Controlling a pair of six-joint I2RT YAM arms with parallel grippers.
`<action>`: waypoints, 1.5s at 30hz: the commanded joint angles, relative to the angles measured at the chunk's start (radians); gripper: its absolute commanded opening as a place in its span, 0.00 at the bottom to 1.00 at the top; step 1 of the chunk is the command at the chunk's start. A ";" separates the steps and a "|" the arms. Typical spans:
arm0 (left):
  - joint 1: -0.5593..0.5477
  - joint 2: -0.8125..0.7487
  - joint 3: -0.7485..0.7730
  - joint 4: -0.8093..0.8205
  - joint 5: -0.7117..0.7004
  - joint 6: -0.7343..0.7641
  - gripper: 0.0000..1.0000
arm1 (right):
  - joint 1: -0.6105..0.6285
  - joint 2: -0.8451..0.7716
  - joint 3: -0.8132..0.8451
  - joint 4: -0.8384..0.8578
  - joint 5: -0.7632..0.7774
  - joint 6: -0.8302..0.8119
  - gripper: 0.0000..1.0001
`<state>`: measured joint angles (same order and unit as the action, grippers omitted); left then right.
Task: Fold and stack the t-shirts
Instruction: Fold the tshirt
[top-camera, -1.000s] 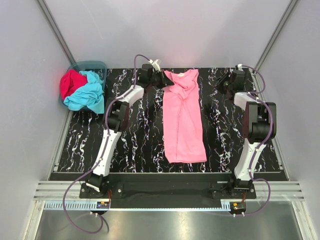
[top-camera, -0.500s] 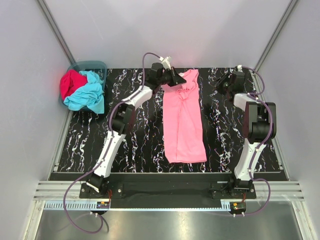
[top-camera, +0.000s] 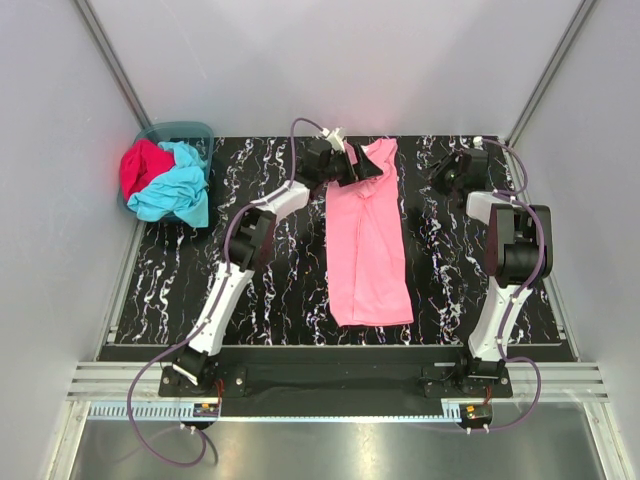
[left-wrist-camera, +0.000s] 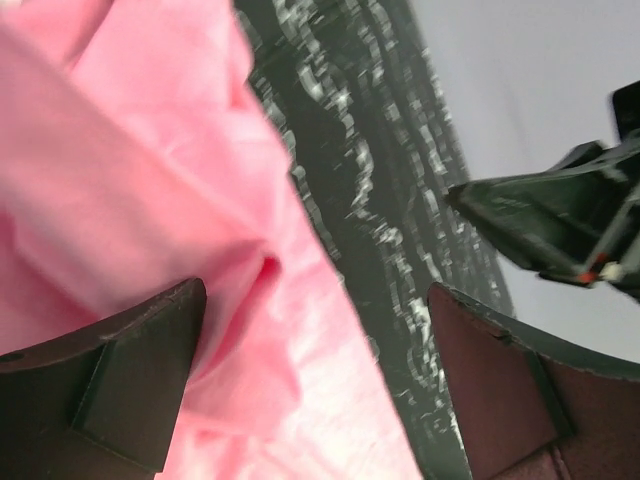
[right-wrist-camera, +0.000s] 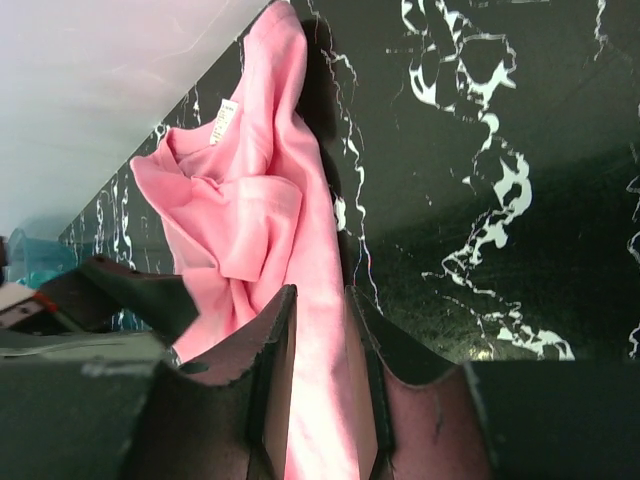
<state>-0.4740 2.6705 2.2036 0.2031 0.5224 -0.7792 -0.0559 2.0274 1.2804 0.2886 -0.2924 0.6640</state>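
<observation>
Hovering left gripper (left-wrist-camera: 315, 295) wide open over bunched collar of light pink cotton t-shirt (top-camera: 368, 240), far edge of black marbled table (top-camera: 270, 290). Holding right gripper (right-wrist-camera: 318, 292) barely parted, empty. Limp, light cloth, probably needing a shoulder-corner pinch.

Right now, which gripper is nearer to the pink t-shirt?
Left. The left gripper is over the collar end of the pink t-shirt; the right gripper sits off its right side, above the table.
</observation>
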 joint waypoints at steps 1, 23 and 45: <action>0.005 -0.109 -0.085 0.071 -0.024 0.034 0.99 | -0.007 -0.052 -0.027 0.069 -0.021 0.029 0.33; -0.020 -0.395 -0.320 0.065 -0.064 0.020 0.99 | 0.010 -0.283 -0.323 0.237 -0.017 0.152 0.32; -0.175 -1.069 -1.677 0.748 -0.311 -0.126 0.99 | 0.093 -1.101 -0.902 -0.070 0.119 0.208 0.55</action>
<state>-0.6044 1.6161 0.6151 0.7914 0.2974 -0.9020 0.0265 0.9886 0.3416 0.4442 -0.2394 0.9268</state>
